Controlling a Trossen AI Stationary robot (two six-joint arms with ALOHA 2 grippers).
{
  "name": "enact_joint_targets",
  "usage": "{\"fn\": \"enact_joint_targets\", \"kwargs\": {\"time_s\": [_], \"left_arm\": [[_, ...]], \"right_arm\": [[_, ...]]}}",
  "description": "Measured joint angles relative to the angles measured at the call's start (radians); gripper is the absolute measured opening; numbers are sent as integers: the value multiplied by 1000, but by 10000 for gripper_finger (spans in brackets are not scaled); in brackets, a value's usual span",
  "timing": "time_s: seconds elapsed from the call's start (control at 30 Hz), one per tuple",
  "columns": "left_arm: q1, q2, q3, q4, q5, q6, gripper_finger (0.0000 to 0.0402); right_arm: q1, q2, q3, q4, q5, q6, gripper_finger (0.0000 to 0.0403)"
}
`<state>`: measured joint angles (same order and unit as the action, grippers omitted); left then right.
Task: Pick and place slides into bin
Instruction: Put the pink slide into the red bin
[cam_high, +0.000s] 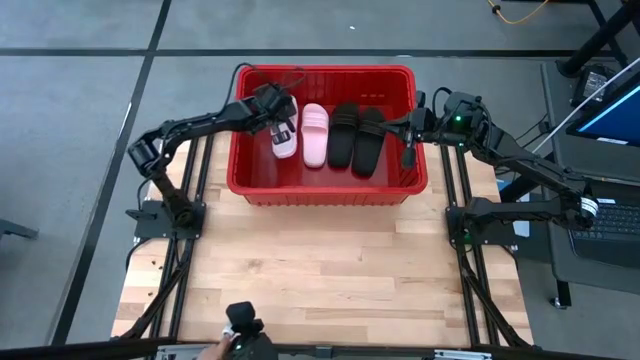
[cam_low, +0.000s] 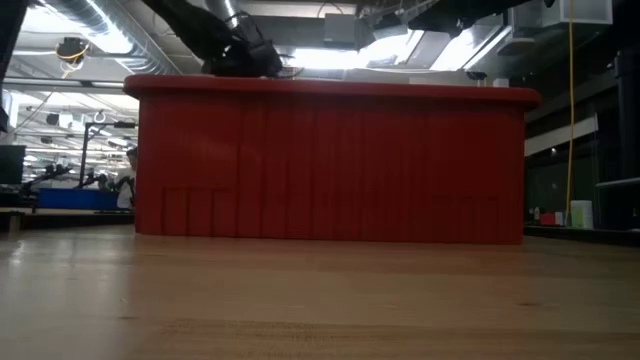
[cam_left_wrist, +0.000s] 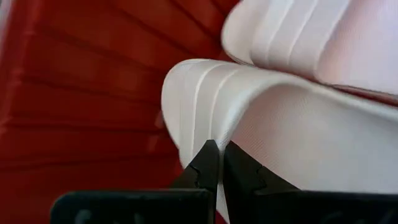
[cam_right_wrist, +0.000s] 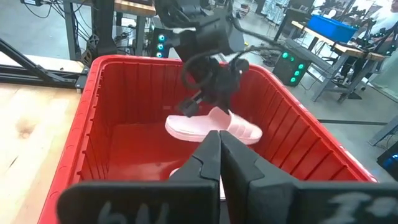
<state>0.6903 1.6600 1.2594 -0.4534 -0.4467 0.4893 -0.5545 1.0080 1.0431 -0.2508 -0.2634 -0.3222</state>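
The left tool (cam_high: 278, 122) reaches into the red bin (cam_high: 325, 190) from its left side, its fingers (cam_left_wrist: 205, 165) pinched together on nothing by the edge of a pale pink slide (cam_left_wrist: 261, 124), which lies on the bin's floor by the left wall. The right tool (cam_high: 410, 150) hangs at the bin's right rim, its tips closed together on nothing. The bin stands at the far end of the wooden tabletop (cam_high: 320, 270); beyond it is a workshop with benches and racks, with ducts and lights overhead. Inside the bin, the second pink slide (cam_high: 315, 135) lies beside the first one, then two black slides (cam_high: 358, 138) side by side toward the right wall.
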Motion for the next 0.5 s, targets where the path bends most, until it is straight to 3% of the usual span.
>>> {"fn": "enact_joint_targets", "kwargs": {"time_s": [0.5], "left_arm": [[32,85,0,34,46,56,3]], "right_arm": [[0,0,0,-1,0,0,7]]}}
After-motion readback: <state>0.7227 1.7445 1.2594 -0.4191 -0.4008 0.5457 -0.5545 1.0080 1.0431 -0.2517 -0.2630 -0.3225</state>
